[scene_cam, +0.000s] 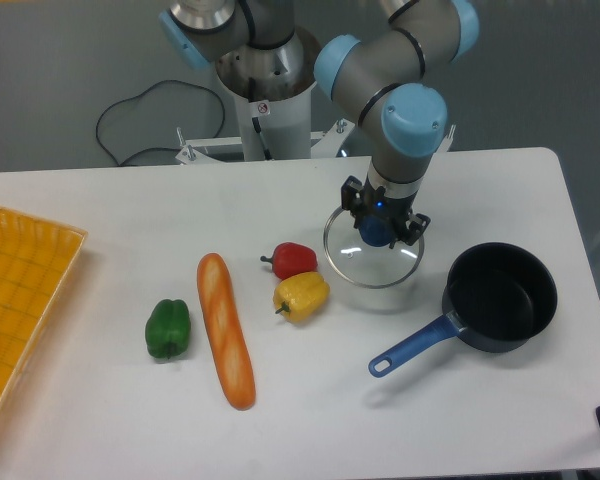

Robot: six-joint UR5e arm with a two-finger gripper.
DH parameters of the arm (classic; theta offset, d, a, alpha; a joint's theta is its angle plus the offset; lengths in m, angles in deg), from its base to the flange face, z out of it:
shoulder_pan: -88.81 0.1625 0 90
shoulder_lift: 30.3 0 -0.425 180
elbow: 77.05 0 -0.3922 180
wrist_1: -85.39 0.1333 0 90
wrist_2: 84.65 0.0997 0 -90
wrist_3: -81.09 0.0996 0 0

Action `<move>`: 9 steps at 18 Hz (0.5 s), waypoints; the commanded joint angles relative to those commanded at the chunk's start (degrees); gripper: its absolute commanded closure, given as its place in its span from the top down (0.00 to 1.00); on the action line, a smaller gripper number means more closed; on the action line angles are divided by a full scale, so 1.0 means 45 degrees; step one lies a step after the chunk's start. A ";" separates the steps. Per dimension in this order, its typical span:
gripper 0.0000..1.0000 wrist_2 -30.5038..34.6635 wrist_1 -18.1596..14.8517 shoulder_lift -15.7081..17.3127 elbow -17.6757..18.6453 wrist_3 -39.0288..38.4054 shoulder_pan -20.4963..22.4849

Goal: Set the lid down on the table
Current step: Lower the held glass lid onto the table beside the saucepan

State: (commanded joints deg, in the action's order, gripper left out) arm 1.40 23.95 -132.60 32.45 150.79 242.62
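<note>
Lid, round clear glass with a blue knob (372, 250), hung clamped in the gripper (379, 226), off the dark saucepan (503, 296); lowering onto the white table (280, 420) and release remained.

White table (100, 420) with peppers (300, 278), baguette (226, 329), saucepan (500, 298), tray (15, 300).

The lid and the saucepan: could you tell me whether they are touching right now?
Apart. The camera view shows bare white table between the lid, held by its knob in the gripper, and the saucepan.
</note>
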 joint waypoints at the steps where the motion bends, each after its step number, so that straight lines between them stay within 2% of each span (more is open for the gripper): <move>1: 0.31 0.0000 0.0233 0.0000 0.0156 0.0000 0.0019; 4: 0.31 0.0000 0.1035 -0.0175 0.0489 0.0000 0.0078; 9: 0.31 0.0019 0.1114 -0.0527 0.0373 0.0000 0.0098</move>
State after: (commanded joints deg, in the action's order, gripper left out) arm 1.49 28.97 -134.97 34.13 150.79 243.06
